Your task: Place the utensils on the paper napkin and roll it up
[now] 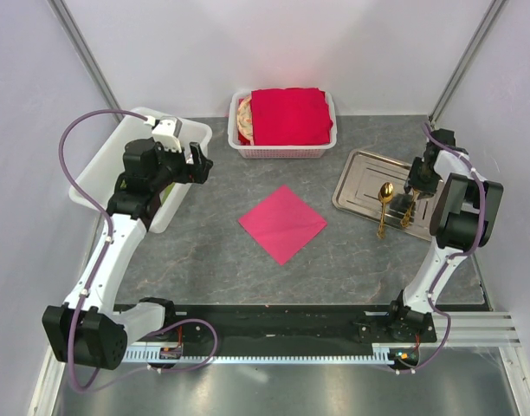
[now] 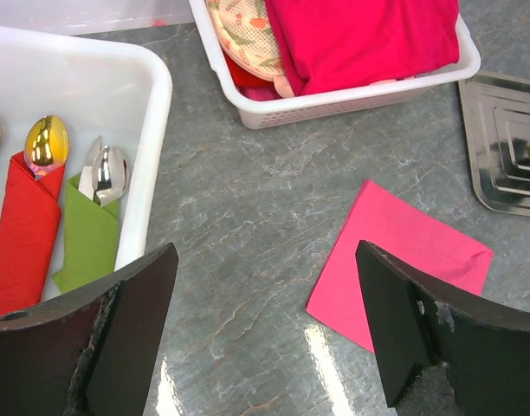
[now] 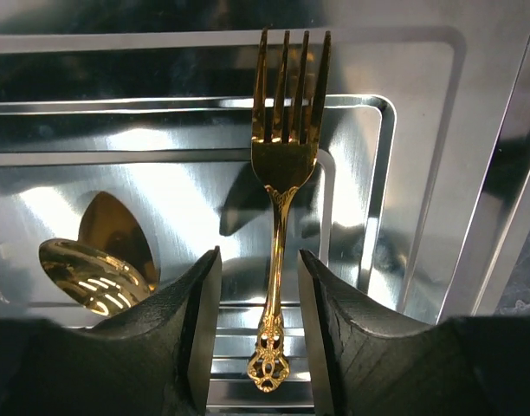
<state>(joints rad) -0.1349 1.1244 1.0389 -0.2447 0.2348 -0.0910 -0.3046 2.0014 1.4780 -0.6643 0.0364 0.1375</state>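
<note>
The magenta-pink paper napkin (image 1: 282, 223) lies flat on the grey table, turned like a diamond; it also shows in the left wrist view (image 2: 399, 260). A gold fork (image 3: 278, 191) and a gold spoon (image 3: 96, 269) lie on the steel tray (image 3: 421, 130) at the right (image 1: 360, 173). The spoon (image 1: 384, 204) hangs over the tray's near edge. My right gripper (image 3: 259, 321) is open, with its jaws on either side of the fork's handle and not touching it. My left gripper (image 2: 265, 329) is open and empty above the table, left of the napkin.
A white basket (image 1: 282, 152) with a thick stack of red napkins stands at the back centre. A white bin (image 1: 152, 165) at the left holds spoons wrapped in a red bundle (image 2: 27, 225) and a green bundle (image 2: 87, 238).
</note>
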